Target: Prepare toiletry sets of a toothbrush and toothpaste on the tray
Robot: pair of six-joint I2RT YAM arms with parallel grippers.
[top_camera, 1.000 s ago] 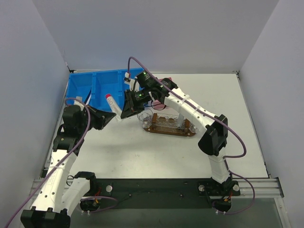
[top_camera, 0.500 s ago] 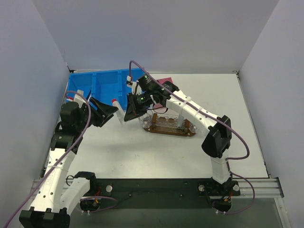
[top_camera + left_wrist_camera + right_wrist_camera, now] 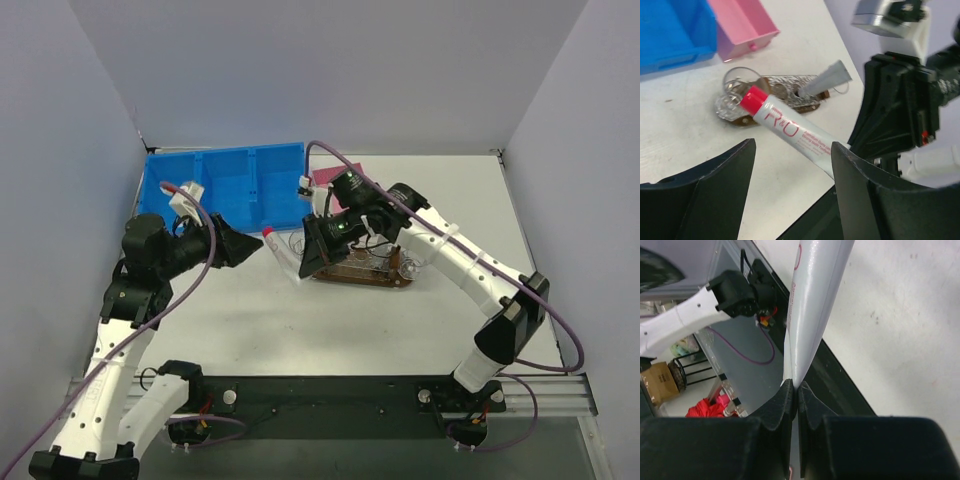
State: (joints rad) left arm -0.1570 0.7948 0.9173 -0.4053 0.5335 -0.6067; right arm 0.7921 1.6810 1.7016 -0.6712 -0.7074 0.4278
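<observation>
My right gripper is shut on the flat end of a white toothpaste tube with a pink cap, holding it slanted above the table just left of the tray. The right wrist view shows the pads pinching the tube's crimped end. My left gripper stands open just left of the cap, apart from the tube. On the dark brown tray stand clear cups; one holds a second tube, flat end up. I cannot make out a toothbrush.
A blue compartmented bin sits at the back left, and a pink box lies behind the tray. The right arm arches over the tray's right half. Grey walls close in both sides of the table.
My left gripper opened, let go of the pink-capped tube and rose a little. The right gripper, shut on its flat end, carried it right and nearer, beside the tray's left end.
</observation>
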